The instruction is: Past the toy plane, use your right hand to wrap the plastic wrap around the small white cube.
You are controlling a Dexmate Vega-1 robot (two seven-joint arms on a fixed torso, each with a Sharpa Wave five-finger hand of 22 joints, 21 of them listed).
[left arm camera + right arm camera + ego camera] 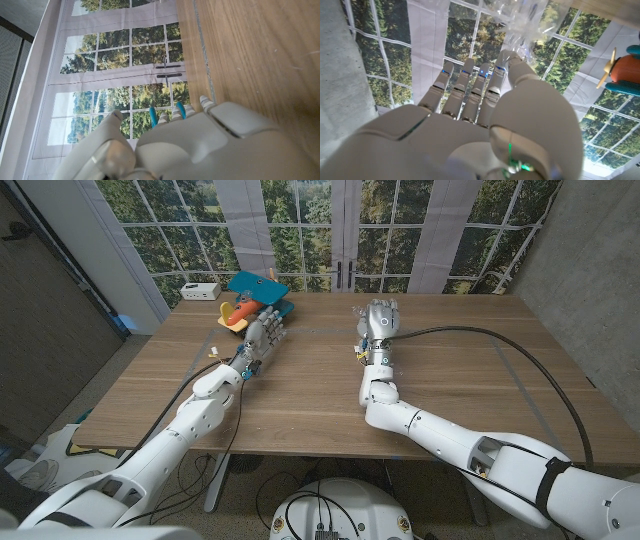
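— Both hands sat far up the worktop (300, 380)?
— Yes: left hand (265, 332) by the toy plane (250, 302), grip unclear; right hand (380, 318) nearly closed, thumb and index finger pinching the plastic wrap (525, 17). Cube unseen.

Looking like lab or test room, not home. Wooden table (320, 380) standing on grey floor, cables (520, 345) trailing over it. Printed backdrop of windows and trees (300, 225) hanging across upper frame; bare concrete wall (585, 250) showing at upper right.
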